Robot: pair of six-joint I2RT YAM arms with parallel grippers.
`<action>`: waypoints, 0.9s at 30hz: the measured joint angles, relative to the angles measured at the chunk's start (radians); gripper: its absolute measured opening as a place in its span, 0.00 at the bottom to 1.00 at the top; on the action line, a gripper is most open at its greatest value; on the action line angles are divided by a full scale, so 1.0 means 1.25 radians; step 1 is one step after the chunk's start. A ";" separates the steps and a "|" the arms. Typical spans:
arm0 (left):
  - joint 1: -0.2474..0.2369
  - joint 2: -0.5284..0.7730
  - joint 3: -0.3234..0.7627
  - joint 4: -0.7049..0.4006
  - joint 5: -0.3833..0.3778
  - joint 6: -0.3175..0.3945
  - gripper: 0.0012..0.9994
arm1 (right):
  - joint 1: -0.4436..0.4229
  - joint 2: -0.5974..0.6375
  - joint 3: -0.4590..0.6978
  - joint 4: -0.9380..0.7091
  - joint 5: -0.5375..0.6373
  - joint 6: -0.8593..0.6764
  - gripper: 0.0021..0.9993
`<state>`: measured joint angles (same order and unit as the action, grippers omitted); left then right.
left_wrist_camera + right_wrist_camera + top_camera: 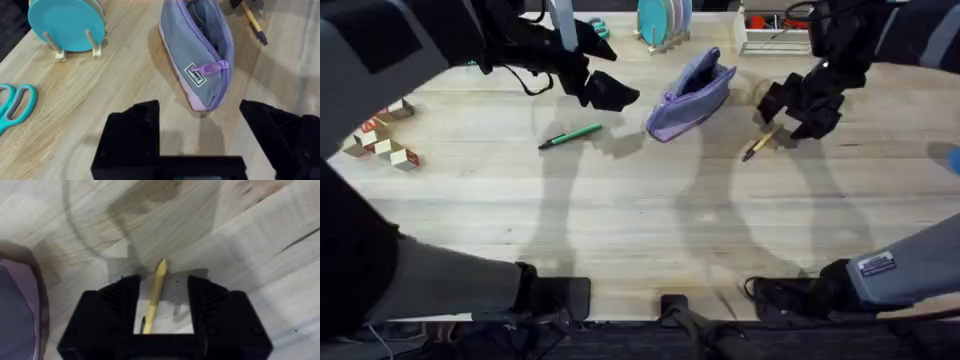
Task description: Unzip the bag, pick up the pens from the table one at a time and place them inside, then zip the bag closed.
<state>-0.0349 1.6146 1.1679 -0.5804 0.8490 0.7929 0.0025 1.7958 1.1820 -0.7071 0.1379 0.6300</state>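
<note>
Right gripper (162, 305), fingers open astride the tan pen (156, 292) on the desk (640, 230) beside the unzipped bag (692, 95); off-centre closure could roll it away. Left gripper (200, 130) open, empty; green pen (572, 135) awaits.

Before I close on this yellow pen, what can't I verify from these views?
- Yellow pen, right wrist view: its lower end is hidden behind the right tool; contact with the fingers is unclear.
- Bag, left wrist view: its far end is cut off by the frame edge, and the interior is in shadow.
</note>
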 joint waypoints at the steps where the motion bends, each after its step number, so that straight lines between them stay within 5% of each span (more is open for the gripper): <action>1: 0.000 0.000 0.000 0.000 0.000 0.000 0.99 | 0.000 0.000 0.000 0.000 0.000 0.000 0.52; 9: 0.000 0.000 0.000 0.000 0.000 0.000 0.99 | 0.000 0.000 0.001 -0.007 0.002 0.002 0.26; 13: 0.000 0.000 0.000 0.000 0.000 0.000 0.99 | 0.000 0.000 0.004 -0.024 0.004 0.004 0.05; 27: 0.000 0.000 0.000 0.000 0.000 0.000 0.99 | 0.004 0.023 0.055 -0.091 -0.027 0.006 0.03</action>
<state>-0.0349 1.6146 1.1679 -0.5804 0.8490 0.7929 0.0080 1.8240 1.2507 -0.8212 0.1043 0.6372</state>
